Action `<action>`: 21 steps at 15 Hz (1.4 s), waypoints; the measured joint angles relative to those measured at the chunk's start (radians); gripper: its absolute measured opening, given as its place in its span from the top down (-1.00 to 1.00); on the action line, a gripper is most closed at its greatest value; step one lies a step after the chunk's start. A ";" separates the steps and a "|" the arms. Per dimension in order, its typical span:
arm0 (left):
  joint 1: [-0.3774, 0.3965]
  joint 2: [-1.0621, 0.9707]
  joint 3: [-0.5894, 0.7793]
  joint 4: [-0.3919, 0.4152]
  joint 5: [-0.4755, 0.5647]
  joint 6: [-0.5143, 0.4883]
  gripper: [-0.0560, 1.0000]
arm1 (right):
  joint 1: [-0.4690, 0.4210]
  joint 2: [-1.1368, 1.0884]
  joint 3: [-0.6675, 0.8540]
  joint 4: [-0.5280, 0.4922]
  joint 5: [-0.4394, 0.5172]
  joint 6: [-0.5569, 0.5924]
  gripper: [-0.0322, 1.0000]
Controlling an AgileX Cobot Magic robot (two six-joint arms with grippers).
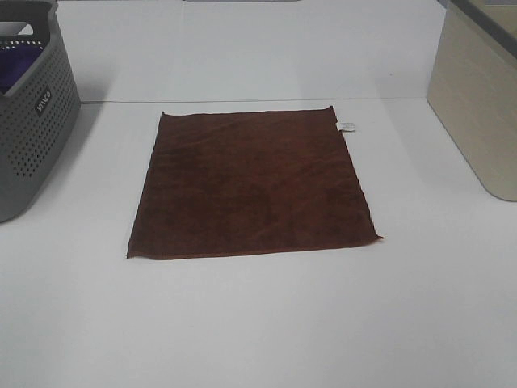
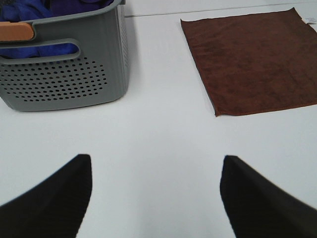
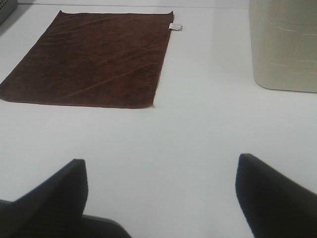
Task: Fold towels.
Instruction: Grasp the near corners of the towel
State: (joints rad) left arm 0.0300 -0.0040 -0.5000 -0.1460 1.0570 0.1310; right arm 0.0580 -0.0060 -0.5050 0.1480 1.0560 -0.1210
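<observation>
A dark reddish-brown towel (image 1: 250, 184) lies flat and unfolded in the middle of the white table, with a small white tag (image 1: 346, 125) at its far right corner. It also shows in the left wrist view (image 2: 255, 59) and in the right wrist view (image 3: 94, 57). My left gripper (image 2: 156, 191) is open and empty over bare table, well short of the towel's near left corner. My right gripper (image 3: 161, 191) is open and empty over bare table, short of the towel's near right corner. Neither gripper shows in the exterior high view.
A grey perforated basket (image 1: 28, 121) with blue cloth inside (image 2: 29, 10) stands at the left of the table. A beige bin (image 1: 481, 97) stands at the right. The table's white surface (image 1: 258, 323) surrounds the towel.
</observation>
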 joint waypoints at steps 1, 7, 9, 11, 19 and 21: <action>0.000 0.000 0.000 0.000 0.000 0.000 -0.42 | 0.000 0.000 0.000 0.000 0.000 0.000 -0.56; 0.000 0.000 0.000 0.000 0.000 0.000 -0.42 | 0.000 0.000 0.000 0.000 0.000 0.000 -0.56; 0.000 0.000 0.000 0.000 0.000 0.000 -0.42 | 0.000 0.000 0.000 0.000 0.000 0.000 -0.56; 0.000 0.000 0.000 0.000 0.000 0.000 -0.42 | 0.000 0.000 0.000 0.000 0.000 0.000 -0.56; 0.000 0.000 0.000 0.000 0.000 0.000 -0.42 | 0.000 0.008 0.000 0.000 -0.001 0.000 -0.55; 0.000 0.000 -0.006 0.004 -0.013 0.000 -0.42 | 0.000 0.048 -0.009 0.000 -0.022 0.000 -0.54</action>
State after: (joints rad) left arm 0.0300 -0.0040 -0.5060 -0.1420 1.0440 0.1310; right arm 0.0580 0.0420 -0.5140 0.1480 1.0340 -0.1210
